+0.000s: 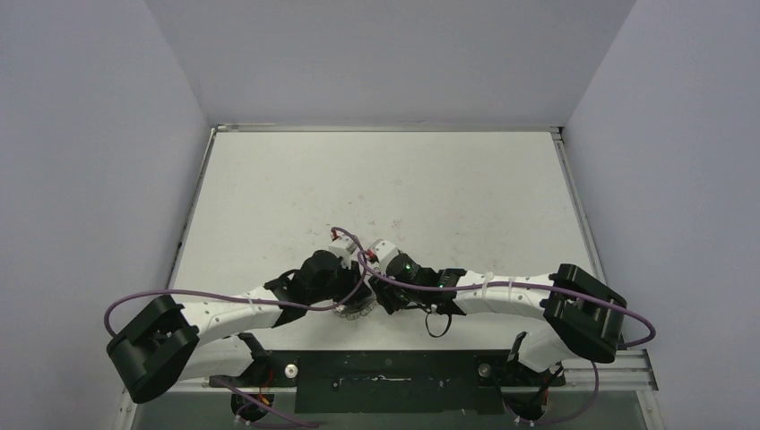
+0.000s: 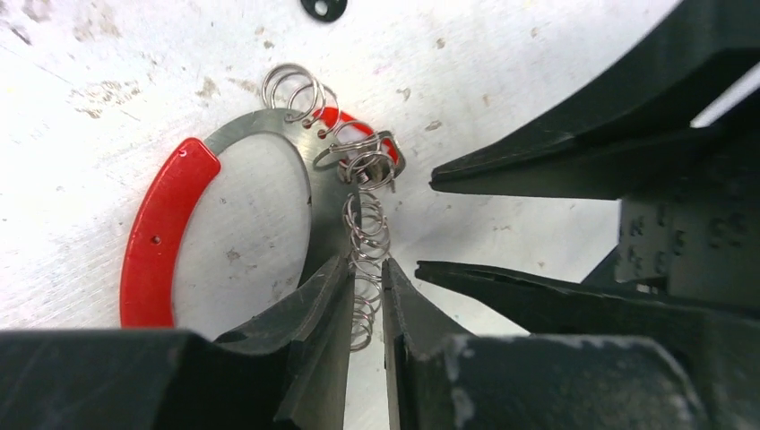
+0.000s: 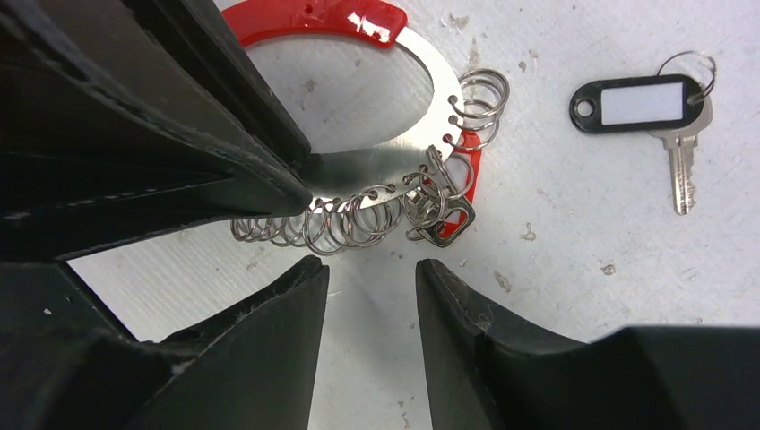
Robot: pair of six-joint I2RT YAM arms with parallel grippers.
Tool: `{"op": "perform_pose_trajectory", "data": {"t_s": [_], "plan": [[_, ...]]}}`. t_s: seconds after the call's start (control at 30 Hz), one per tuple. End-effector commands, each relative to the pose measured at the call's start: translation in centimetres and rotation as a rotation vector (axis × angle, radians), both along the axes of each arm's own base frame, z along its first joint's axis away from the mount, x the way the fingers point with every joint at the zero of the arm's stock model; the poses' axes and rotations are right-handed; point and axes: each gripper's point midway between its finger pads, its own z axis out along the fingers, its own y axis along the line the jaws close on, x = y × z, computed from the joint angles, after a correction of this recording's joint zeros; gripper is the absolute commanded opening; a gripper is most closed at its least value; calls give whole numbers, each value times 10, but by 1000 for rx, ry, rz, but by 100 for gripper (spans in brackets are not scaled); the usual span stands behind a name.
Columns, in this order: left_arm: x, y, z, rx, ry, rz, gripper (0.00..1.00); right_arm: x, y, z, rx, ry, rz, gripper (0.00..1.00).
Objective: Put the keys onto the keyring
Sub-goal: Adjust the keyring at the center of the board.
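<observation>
White table (image 1: 376,179) w/ keyring (image 3: 423,55), loose key (image 3: 683,148)

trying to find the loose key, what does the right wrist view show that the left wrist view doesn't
Right wrist only: the whole silver key on its black oblong white-labelled tag, lying apart from the ring. Left wrist only: the left gripper straddling the row of small silver split rings. Both: the thin metal keyring with its red sleeve and those rings.
</observation>
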Motion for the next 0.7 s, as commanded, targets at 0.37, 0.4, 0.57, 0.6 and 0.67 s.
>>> {"op": "perform_pose_trajectory", "data": {"t_s": [0.37,0.4,0.57,0.6,0.67], "plan": [[5,22,33,-37,-147,58,23,22,33,17,-10,-83,23,39],[6,24,33,-34,-148,62,24,22,33,13,-23,-74,23,39],[7,31,31,-13,-152,86,31,19,27,-2,-88,-46,11,32],[8,32,31,-11,-154,93,33,18,26,-4,-99,-45,9,31],[9,34,32,-12,-161,103,35,18,24,-6,-120,-51,6,31]]}}
